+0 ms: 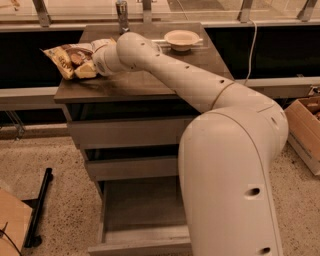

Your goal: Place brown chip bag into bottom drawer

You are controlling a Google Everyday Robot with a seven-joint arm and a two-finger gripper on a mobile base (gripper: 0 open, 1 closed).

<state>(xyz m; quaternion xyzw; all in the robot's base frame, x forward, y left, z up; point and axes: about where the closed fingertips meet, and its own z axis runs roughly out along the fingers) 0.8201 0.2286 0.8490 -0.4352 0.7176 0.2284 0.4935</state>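
Note:
The brown chip bag is at the left end of the cabinet top, its left part sticking out past the edge. My gripper is right at the bag's right end, mostly hidden behind my wrist and the bag. My white arm reaches across the top from the right. The bottom drawer is pulled out below, and its shallow tray shows nothing inside. My arm's large base covers its right part.
A small cream bowl sits at the back right of the top, and a metal post stands behind the bag. Two shut drawers sit above the open one. Cardboard boxes stand at the right, and a black bar lies on the floor at the left.

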